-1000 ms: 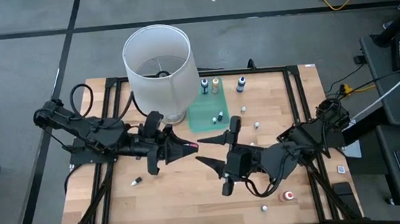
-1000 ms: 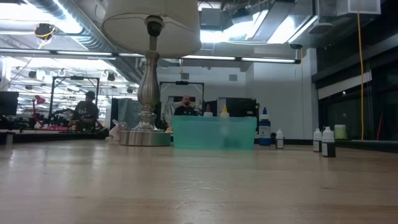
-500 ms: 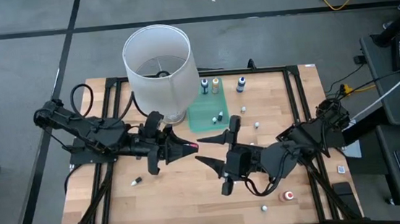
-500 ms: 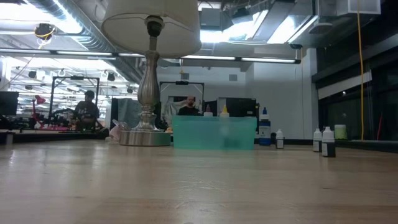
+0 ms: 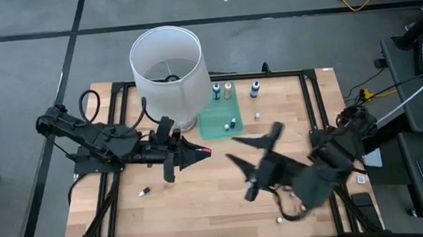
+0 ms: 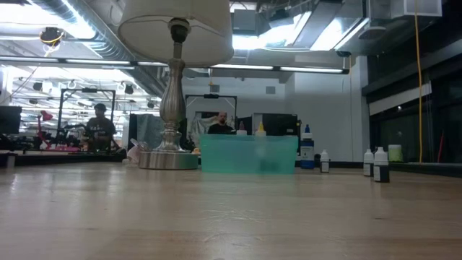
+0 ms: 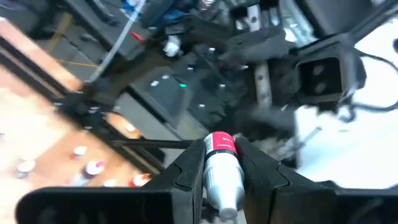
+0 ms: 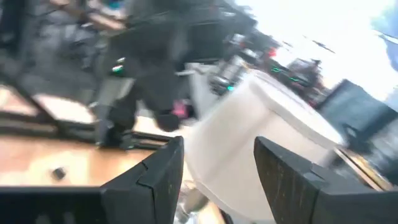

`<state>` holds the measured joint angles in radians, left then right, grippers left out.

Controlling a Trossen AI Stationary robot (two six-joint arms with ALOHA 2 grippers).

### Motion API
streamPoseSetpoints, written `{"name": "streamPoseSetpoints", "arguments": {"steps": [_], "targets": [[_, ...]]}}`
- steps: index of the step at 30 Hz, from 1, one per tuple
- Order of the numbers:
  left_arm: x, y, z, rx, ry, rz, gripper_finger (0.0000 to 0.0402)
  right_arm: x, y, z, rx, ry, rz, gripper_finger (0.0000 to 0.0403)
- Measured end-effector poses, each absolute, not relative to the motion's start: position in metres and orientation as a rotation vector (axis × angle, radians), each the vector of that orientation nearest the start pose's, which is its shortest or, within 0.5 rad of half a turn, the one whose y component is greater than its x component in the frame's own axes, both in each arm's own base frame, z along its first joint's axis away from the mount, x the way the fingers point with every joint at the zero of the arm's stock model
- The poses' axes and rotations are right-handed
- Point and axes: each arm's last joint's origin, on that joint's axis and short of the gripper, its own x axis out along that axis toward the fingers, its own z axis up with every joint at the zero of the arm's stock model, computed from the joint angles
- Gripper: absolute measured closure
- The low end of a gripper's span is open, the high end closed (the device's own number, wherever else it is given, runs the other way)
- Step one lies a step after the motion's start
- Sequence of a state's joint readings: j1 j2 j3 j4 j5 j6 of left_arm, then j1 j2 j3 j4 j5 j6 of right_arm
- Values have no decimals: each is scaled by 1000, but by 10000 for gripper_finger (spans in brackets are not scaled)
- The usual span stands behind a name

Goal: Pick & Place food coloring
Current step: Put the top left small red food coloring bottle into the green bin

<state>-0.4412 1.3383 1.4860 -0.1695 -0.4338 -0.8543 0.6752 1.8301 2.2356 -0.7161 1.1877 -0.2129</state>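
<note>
My left gripper hangs above the table's middle, pointing toward the right edge, shut on a small red food coloring bottle; the bottle shows at the bottom centre of the left wrist view. My right gripper stands open just right of it, its fingers pointing at the bottle and touching nothing. More food coloring bottles stand on the table at the far edge. Two small bottles rest on the green tray, and another lies near the left. The low view shows no gripper. My left gripper pinches the bottle's whitish part between its two fingers. The fingers come level from the table's left and lie along the bottle. The red end sticks out past the fingertips. The bottle hangs level, clear of the table.
A big white lampshade on a metal lamp base stands at the far left-centre, close behind my left gripper. A tiny bottle lies near the front edge. Black frame rails run along the table's sides. People sit in the room beyond.
My right gripper has swung toward the table's right edge, away from the left gripper and its bottle, and its wrist has turned. It stays open. The left gripper and the red bottle keep their place.
</note>
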Motion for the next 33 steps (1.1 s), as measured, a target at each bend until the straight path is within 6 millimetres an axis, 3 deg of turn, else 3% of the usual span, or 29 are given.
{"name": "streamPoseSetpoints", "arguments": {"steps": [7, 12, 23, 33], "targets": [[266, -121, 436, -751, 81, 175, 333, 256, 226, 490, -408, 186, -647, 205], [288, -137, 411, -729, 127, 240, 333, 239, 240, 491, -421, 154, -684, 205], [340, -159, 340, -738, 84, 573, 333, 224, 254, 491, -417, 137, -626, 205], [386, -151, 280, -818, 85, 680, 334, 213, 263, 491, -447, 137, -585, 205]]}}
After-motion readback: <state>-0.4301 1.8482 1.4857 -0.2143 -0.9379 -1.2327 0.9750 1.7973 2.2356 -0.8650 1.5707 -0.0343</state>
